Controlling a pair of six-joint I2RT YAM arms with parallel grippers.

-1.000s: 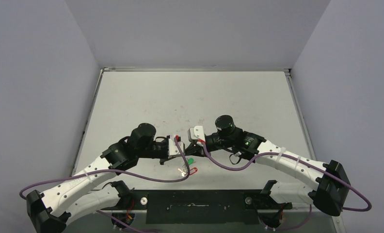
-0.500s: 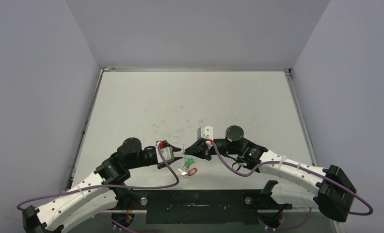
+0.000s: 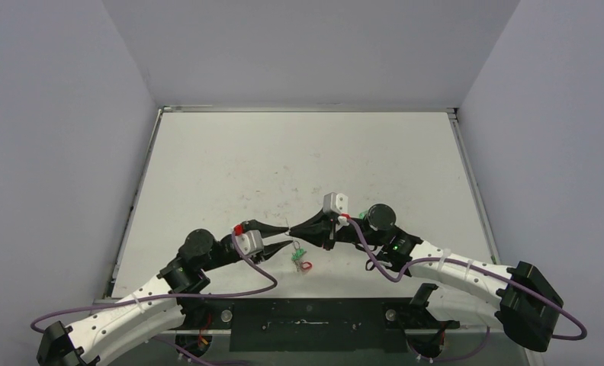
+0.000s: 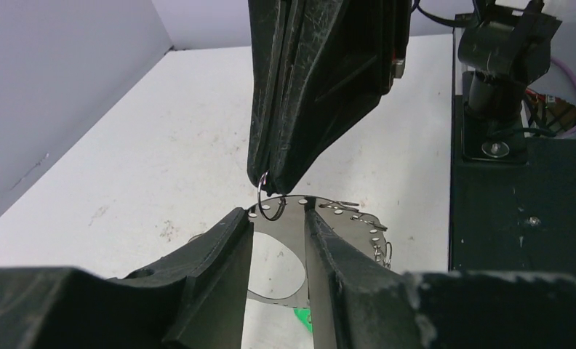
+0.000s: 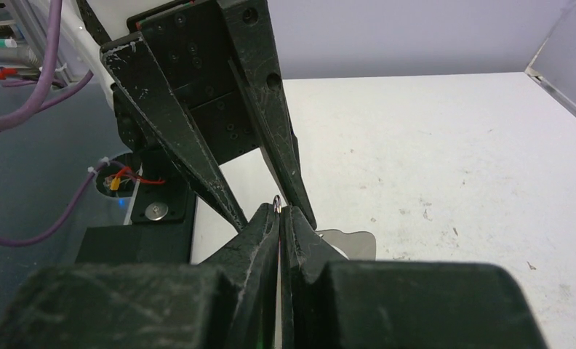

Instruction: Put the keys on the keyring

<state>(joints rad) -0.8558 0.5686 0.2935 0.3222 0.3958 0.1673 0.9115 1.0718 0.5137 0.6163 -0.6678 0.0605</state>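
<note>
The keyring (image 4: 289,230), a grey sheet-metal hoop with holes and wire loops along its rim, hangs above the table. My right gripper (image 5: 278,209) is shut on one small wire loop (image 4: 265,196) at its top edge. My left gripper (image 4: 276,216) faces it with its jaws open on either side of the loop, not clamping it. In the top view the two gripper tips, left gripper (image 3: 288,235) and right gripper (image 3: 293,229), nearly meet. Keys dangle below them, one with a green tag (image 3: 300,253) and one with a red tag (image 3: 306,266). The green tag (image 4: 303,318) also shows between the left fingers.
A black base plate (image 3: 306,324) runs along the near edge under both arms. Purple cables (image 3: 261,274) loop from each wrist. White walls close the table (image 3: 299,152) on three sides.
The left gripper has opened and its arm has drawn back toward the near left. The right wrist has shifted right, still shut on the loop. The tagged keys now dangle off the table.
</note>
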